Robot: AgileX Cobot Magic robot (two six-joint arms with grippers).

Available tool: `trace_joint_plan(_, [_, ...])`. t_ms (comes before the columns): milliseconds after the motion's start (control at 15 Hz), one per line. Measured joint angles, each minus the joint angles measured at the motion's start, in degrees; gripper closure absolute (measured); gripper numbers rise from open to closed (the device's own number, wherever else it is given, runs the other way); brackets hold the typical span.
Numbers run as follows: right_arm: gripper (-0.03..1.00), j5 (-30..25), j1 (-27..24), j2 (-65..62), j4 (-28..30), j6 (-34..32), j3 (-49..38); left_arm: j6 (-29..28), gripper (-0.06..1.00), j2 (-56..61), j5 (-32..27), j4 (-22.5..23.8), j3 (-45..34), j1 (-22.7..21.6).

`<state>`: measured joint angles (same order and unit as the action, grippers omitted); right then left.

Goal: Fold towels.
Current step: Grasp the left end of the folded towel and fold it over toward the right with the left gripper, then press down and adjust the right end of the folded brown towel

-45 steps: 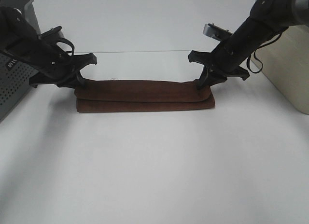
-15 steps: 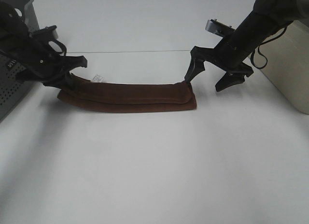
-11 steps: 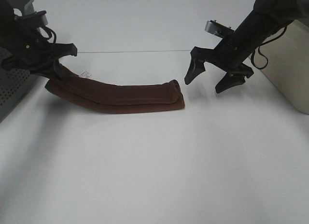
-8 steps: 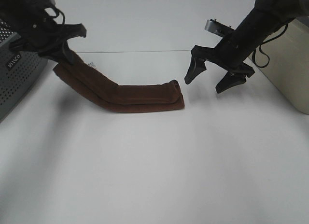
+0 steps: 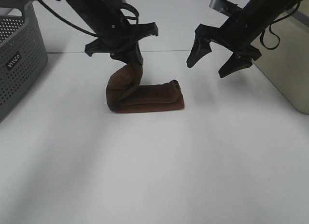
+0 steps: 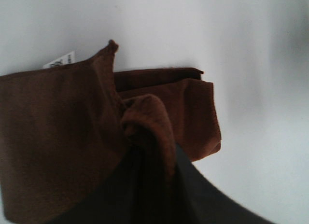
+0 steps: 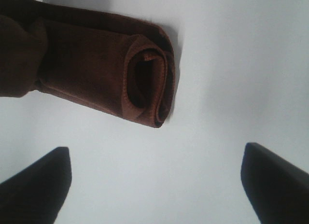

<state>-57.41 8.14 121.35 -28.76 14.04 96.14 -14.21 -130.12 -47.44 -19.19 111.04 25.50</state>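
You are holding the towel's [image 5: 149, 96] end clamped in the left gripper [image 5: 136, 60], right gripper [image 5: 207, 69] splayed, risking dragging the unpinned layers askew.

The towel [image 5: 149, 96] lies mid-table [image 5: 154, 175], its left end standing up over the rest, held from above by the left end effector [image 5: 133, 60]. The right end effector [image 5: 208, 65] hangs up and right of the towel, apart from it. A basket [image 5: 21, 50] stands far left, a box [image 5: 289, 74] far right.
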Motion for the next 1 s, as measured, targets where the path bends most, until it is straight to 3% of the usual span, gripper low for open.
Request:
trace_joint_plan(333, [0.08, -1.3, 0.0, 0.0, 0.1, 0.0, 0.0, -1.5, 0.43, -5.2, 3.1, -8.4, 5.4, 2.9])
trace_joint_plan(533, [0.08, -1.3, 0.0, 0.0, -0.2, 0.0, 0.0, -1.5, 0.37, -5.2, 4.1, -8.8, 8.0, 2.6])
trace_joint_plan(667, [0.08, -1.3, 0.0, 0.0, -3.5, 0.2, 0.0, -1.5, 0.36, -5.2, 1.8, -6.7, 10.8, 1.0])
trace_joint_plan(1000, [0.09, -1.7, 2.1, 1.5, -22.5, 8.7, 0.0, -1.5, 0.36, -5.2, -9.0, 4.0, 14.3, -6.4])
